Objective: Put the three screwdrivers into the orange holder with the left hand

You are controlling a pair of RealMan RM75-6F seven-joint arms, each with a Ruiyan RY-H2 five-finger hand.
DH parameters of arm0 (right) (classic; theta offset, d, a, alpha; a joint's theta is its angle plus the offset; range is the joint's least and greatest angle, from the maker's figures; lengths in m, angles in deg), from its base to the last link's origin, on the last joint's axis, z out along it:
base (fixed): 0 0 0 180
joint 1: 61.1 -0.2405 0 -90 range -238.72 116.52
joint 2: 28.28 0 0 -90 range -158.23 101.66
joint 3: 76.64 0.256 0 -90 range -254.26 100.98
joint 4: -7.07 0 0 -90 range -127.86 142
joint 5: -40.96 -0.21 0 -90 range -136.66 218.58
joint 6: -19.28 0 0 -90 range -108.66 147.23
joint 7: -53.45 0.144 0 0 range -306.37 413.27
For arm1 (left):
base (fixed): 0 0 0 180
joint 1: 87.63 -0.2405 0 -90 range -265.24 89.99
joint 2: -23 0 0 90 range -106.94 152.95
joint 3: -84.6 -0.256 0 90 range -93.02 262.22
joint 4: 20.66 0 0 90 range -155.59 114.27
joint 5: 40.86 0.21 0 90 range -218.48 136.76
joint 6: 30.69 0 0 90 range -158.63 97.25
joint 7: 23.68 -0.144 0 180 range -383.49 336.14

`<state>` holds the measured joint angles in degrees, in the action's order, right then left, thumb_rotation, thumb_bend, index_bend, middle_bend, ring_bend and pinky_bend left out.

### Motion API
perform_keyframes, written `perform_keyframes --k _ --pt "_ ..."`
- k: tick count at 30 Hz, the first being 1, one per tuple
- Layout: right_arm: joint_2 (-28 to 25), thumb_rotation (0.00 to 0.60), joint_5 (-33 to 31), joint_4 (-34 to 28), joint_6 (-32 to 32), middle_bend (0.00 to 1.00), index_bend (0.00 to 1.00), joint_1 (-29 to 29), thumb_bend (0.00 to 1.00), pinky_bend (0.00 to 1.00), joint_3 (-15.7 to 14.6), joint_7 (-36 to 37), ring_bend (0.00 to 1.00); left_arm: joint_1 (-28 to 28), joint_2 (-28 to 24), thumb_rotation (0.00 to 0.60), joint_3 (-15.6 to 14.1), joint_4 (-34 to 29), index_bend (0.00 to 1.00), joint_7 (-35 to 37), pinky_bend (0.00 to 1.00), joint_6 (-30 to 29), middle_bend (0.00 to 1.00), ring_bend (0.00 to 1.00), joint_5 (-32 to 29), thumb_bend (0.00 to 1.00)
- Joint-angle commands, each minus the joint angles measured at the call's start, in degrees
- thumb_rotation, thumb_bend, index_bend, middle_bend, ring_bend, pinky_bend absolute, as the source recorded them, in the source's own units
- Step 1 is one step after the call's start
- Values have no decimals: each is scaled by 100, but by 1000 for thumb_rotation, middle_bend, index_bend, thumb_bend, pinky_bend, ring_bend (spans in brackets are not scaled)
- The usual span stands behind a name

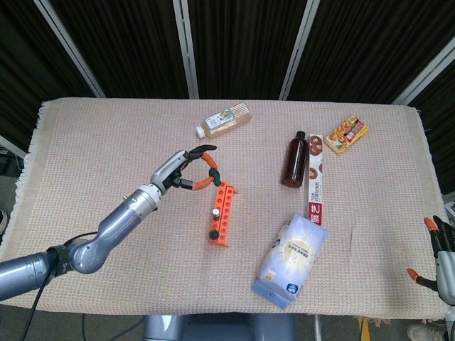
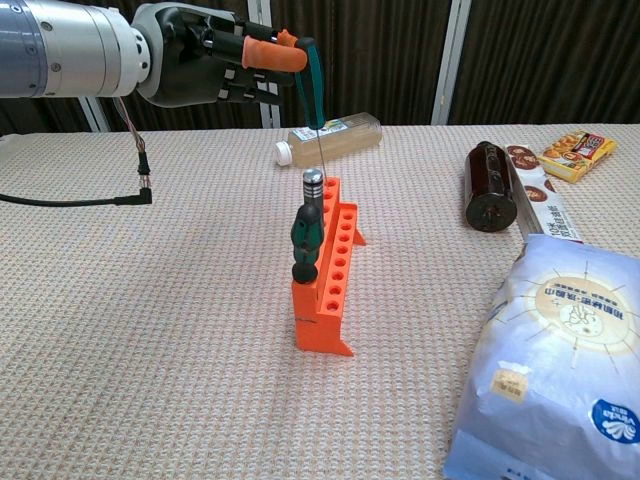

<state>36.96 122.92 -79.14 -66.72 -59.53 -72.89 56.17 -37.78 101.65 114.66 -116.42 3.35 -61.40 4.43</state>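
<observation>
The orange holder (image 1: 222, 213) (image 2: 328, 270) stands at the table's middle. Two screwdrivers stand upright in it: a green-and-black-handled one (image 2: 303, 243) at the near end and a silver-topped one (image 2: 313, 186) behind it. My left hand (image 1: 186, 170) (image 2: 215, 68) pinches a third, green-handled screwdriver (image 2: 313, 88) between orange fingertips, shaft pointing down, just above the holder's far end. My right hand (image 1: 441, 259) hovers at the table's near right corner, fingers apart, holding nothing.
A drink bottle (image 1: 223, 119) lies behind the holder. A brown bottle (image 1: 295, 159), a long snack box (image 1: 316, 177) and a small snack pack (image 1: 345, 134) lie at right. A white-blue bag (image 1: 292, 259) sits near the front. A black cable (image 2: 75, 200) trails at left.
</observation>
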Motion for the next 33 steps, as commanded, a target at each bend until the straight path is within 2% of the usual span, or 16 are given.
perform_keyframes --k 1,33 --pt "5 600 -3 8 4 0 0 1 0 0 -1 7 0 39 24 600 -54 34 671 0 0 -14 75 0 -36 384" --pt "-8 600 -93 13 48 0 0 11 0 0 23 -11 0 400 267 600 -376 383 662 -115 0 -228 74 0 -191 383"
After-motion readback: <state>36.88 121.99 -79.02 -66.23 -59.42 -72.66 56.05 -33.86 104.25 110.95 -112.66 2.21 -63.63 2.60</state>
